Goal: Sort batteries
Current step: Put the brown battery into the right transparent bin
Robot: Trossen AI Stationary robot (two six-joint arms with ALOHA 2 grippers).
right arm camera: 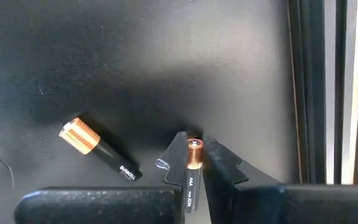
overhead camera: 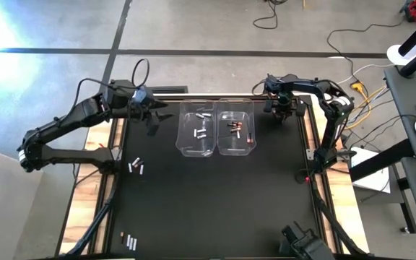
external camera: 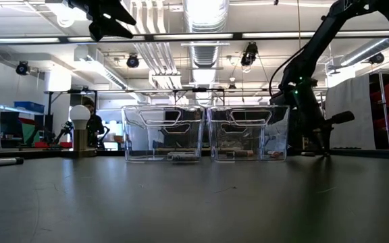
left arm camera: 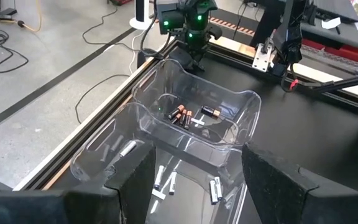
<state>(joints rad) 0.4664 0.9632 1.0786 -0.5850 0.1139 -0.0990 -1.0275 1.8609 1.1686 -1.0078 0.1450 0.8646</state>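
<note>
The high camera is looking straight down on the whole black table [overhead camera: 215,195] from far above, while the low camera is sitting at tabletop level, facing across it toward the two clear bins [external camera: 204,133] and the room behind. The left wrist camera is peering down into those same bins from close by. The right wrist camera is hovering very near the tabletop, facing two dark batteries [right arm camera: 101,151].

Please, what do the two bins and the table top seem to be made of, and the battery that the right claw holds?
The two bins look like clear, glossy plastic: batteries show through the walls and the rims catch light. The table top seems a matte black mat, perhaps rubber or coated board; only dull reflections. The battery in the right claw looks like metal, with a black printed wrap and a shiny copper-coloured end.
</note>
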